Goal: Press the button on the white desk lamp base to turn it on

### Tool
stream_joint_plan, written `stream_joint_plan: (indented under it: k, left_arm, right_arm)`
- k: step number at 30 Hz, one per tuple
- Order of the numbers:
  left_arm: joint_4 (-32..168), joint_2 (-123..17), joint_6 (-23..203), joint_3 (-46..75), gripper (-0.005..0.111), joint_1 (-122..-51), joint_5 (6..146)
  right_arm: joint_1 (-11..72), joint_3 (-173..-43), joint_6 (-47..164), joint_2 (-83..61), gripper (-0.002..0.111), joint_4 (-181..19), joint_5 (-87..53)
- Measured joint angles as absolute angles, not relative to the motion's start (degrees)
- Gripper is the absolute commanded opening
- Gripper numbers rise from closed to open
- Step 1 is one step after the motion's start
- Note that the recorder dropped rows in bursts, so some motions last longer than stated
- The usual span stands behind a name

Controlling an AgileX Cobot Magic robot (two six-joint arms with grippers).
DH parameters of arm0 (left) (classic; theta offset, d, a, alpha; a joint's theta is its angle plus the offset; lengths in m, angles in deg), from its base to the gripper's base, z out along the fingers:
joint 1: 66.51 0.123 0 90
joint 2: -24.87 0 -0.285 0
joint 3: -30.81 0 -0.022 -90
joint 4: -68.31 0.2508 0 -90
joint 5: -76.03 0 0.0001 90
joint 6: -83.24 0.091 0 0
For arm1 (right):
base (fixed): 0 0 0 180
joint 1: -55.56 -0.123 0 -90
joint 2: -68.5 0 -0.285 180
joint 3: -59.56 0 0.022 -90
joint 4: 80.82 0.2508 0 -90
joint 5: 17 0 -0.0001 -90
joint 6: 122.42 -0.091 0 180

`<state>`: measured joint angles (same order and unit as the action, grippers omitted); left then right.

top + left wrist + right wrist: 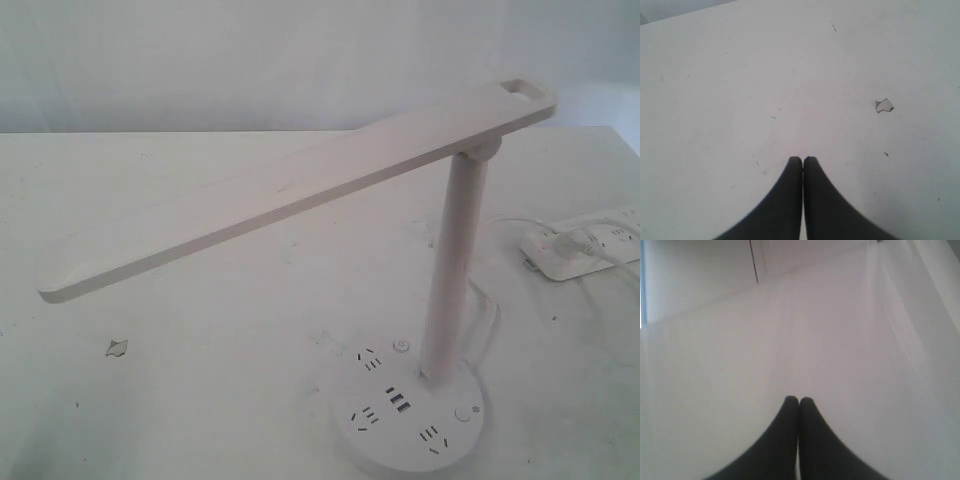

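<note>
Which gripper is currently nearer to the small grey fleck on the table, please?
Left. The left gripper has the fleck close ahead in its camera; the right gripper has no fleck in its view.

Left gripper [803,160] with two matte black fingers [782,205], broad at the root, curving inward to narrow rounded tips (surface smooth and even), right gripper [799,400] with the same pair of black tapered fingers [821,446], edges slightly blurred

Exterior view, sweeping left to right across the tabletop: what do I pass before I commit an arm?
small grey chip mark → white desk lamp base → white power strip. The lamp head spans most of the width, so it is left out of the order.
</note>
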<state>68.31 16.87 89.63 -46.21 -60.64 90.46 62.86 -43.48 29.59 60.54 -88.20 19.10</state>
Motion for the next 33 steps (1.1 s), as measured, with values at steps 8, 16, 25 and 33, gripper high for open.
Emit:
stream_joint_plan:
  k: [8,16,25,33]
  left_arm:
    - [68.3,16.9,89.6,-46.2,0.0,-60.6,90.5]
    - [68.3,16.9,89.6,-46.2,0.0,-60.6,90.5]
    - [68.3,16.9,89.6,-46.2,0.0,-60.6,90.5]
    - [68.3,16.9,89.6,-46.2,0.0,-60.6,90.5]
  right_arm:
    - [62.9,-43.5,24.8,60.5,0.0,-88.0,31.1]
    - [62.9,-43.5,11.1,60.5,0.0,-83.8,38.5]
    - [62.9,-52.2,8.6,58.7,0.0,-89.5,38.3]
    - [62.9,-75.3,2.5,37.7,0.0,-132.7,40.8]
